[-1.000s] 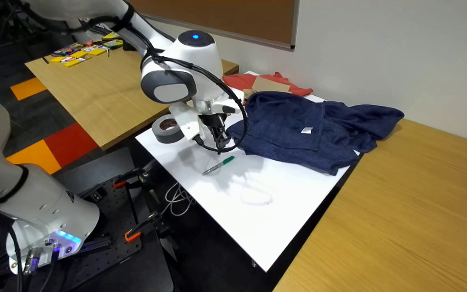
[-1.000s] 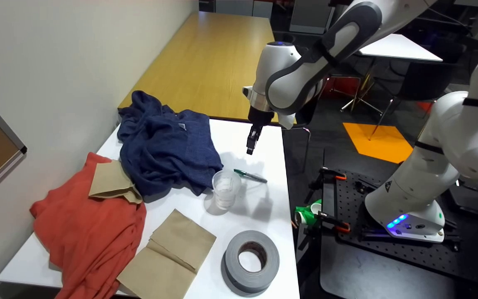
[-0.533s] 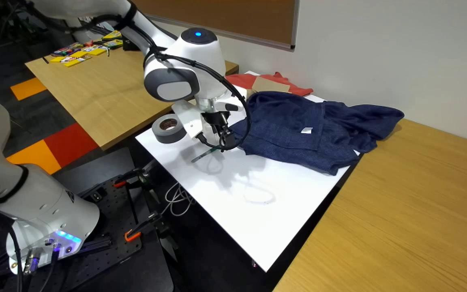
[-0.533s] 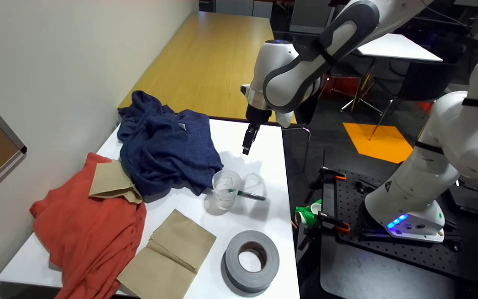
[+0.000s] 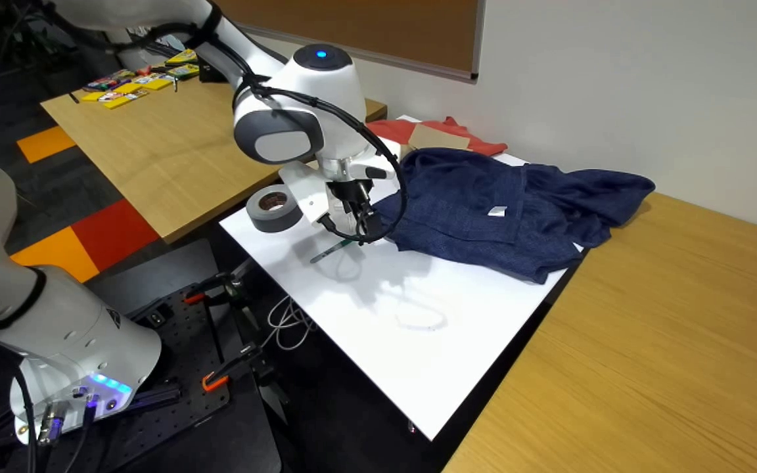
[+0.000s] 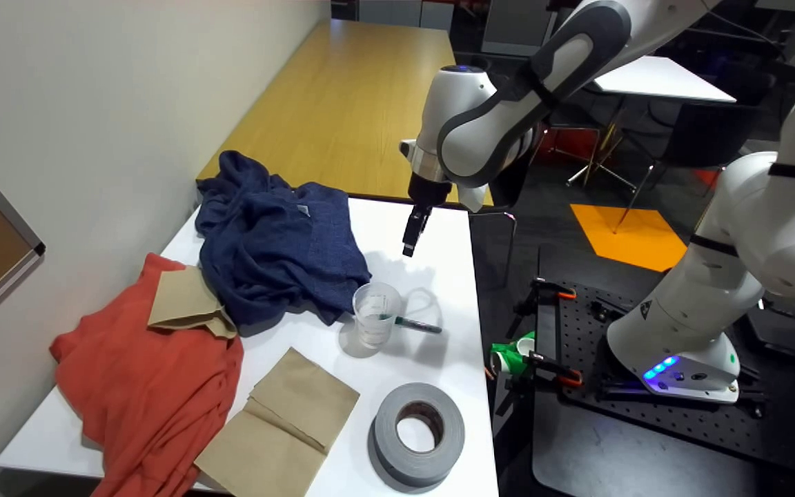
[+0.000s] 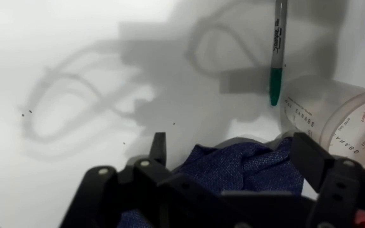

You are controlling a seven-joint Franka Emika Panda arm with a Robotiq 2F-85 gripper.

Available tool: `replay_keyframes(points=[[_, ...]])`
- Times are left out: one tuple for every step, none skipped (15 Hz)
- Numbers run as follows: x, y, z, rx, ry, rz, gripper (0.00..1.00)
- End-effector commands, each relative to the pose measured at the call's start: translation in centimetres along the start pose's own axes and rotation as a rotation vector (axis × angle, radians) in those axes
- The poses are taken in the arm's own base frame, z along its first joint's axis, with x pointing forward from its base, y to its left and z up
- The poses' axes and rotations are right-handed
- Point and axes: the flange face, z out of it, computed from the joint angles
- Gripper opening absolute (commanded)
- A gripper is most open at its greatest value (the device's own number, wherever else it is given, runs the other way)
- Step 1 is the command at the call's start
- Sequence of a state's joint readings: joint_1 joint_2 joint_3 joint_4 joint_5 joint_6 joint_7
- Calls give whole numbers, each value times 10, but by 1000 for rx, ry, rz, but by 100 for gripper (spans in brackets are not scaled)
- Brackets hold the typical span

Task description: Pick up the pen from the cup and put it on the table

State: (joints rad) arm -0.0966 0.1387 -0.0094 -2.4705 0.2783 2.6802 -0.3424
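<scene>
The pen [image 7: 278, 47], grey with a green cap, lies on the white table [image 6: 446, 238]. Its cap points toward the base of the translucent cup [image 7: 315, 101], very close to it; whether they touch I cannot tell. In an exterior view the cap of the pen [image 6: 418, 325] shows through the cup [image 6: 373, 331], which stands upright. Above the table, my gripper [image 7: 230, 139] is open, its fingers wide apart with nothing between them. Elsewhere the gripper [image 5: 367, 233] hides the cap end of the pen [image 5: 330, 252] and most of the cup.
A crumpled dark blue cloth [image 6: 280, 255] lies close to the cup. Brown folded paper [image 6: 280, 421], a red cloth [image 6: 156, 386] and a grey tape roll [image 6: 425, 473] take up the near part of the table. A wooden table [image 6: 370, 103] adjoins it.
My gripper has opened and shifted slightly, and the pen, a second ago below its tips, has dropped down onto the table beside the cup. Over the last half second hardly anything moves.
</scene>
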Motion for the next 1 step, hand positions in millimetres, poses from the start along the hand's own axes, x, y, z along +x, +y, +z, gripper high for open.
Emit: replay_keyframes(points=[[0, 0, 0, 0, -1, 0, 100]])
